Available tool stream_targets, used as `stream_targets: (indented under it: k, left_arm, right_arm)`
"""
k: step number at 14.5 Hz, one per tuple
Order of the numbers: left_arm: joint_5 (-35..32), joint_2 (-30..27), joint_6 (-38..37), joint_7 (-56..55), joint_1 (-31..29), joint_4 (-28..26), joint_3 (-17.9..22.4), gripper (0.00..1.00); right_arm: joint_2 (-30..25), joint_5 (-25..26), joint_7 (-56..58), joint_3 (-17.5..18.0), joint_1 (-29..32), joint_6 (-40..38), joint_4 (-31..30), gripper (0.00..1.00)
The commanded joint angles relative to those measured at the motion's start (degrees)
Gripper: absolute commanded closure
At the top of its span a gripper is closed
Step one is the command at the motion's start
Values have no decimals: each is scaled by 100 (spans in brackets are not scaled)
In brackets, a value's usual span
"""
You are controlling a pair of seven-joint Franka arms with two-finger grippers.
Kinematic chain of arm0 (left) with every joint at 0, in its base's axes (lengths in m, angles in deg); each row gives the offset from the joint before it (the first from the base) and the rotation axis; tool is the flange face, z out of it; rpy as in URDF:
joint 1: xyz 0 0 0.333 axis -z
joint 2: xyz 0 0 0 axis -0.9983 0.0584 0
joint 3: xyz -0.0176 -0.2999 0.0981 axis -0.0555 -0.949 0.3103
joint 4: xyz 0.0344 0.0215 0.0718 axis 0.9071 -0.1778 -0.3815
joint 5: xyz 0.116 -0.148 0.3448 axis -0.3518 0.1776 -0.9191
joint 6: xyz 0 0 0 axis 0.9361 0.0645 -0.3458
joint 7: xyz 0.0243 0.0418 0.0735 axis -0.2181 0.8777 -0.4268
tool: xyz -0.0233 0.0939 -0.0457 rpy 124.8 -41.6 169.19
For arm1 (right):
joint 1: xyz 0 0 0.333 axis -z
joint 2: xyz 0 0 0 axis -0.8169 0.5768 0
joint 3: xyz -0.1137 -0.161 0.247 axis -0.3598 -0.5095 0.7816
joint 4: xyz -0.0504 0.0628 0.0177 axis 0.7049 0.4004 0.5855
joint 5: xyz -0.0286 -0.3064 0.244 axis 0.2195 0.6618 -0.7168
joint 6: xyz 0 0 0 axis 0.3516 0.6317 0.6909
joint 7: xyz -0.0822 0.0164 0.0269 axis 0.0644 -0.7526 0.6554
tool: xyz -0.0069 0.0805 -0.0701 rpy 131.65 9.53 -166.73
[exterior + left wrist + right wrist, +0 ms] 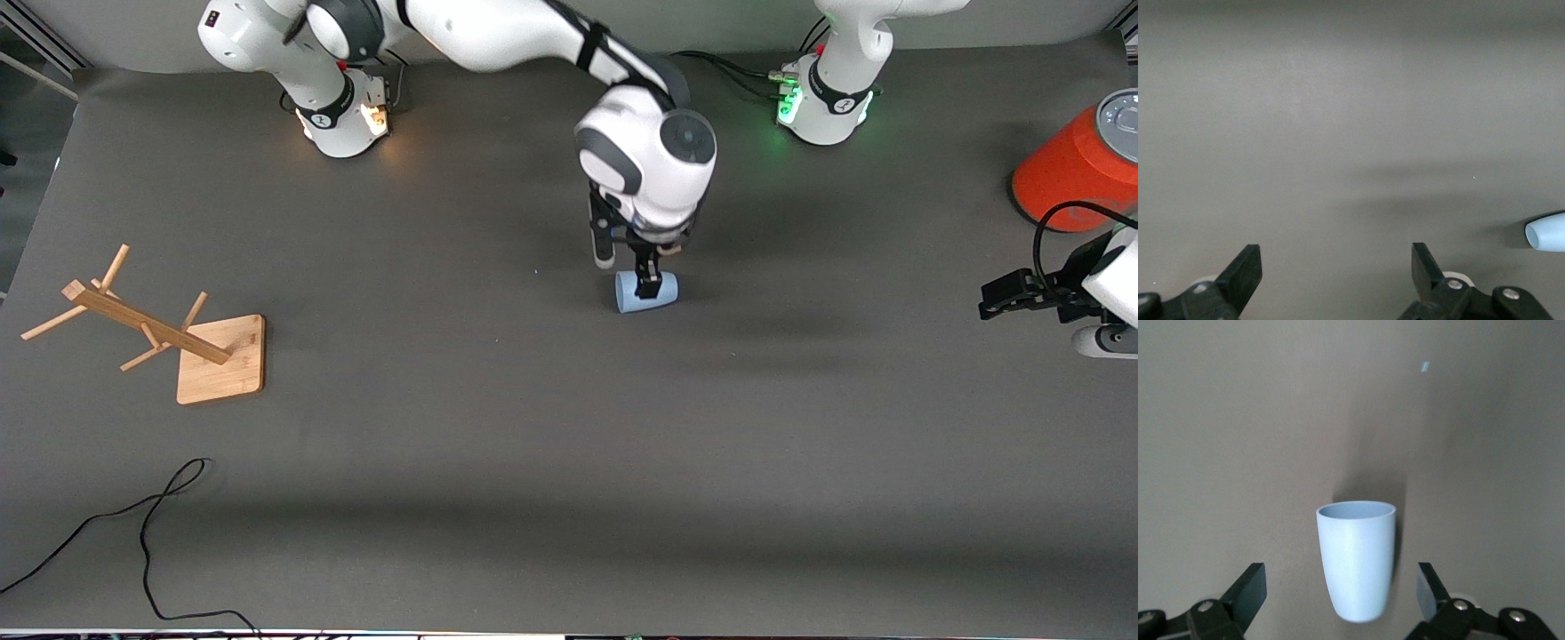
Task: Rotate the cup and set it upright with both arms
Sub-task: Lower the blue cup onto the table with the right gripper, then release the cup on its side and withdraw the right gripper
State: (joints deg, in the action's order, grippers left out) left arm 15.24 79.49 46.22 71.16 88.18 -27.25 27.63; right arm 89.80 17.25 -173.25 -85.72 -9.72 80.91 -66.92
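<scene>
Black cable (147,524) trails across the grey worktop (569,462) nearest the front camera. Farther up, a wooden rack (160,333) stands upright on the right arm's side. Mid-worktop, the pale-blue cup (646,292) lies on its side; the right hand (627,267) is directly over it, fingers (1245,590) spread apart either side, not gripping. The left hand (996,300) waits open near the orange cylinder (1080,164).
</scene>
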Motion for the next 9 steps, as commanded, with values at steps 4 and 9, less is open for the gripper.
stream_targets:
  k: [4, 9]
  left_arm:
    - [51, -54, -52, 138, 75, 20, -1, 0]
    - [42, -19, -87, -956, 277, 327, -789, 0]
  right_arm:
    - [-1594, 15, 2752, -89, 769, -1542, -572, 0]
    - [-2966, 33, 6074, -255, 2027, -2193, -1346, 0]
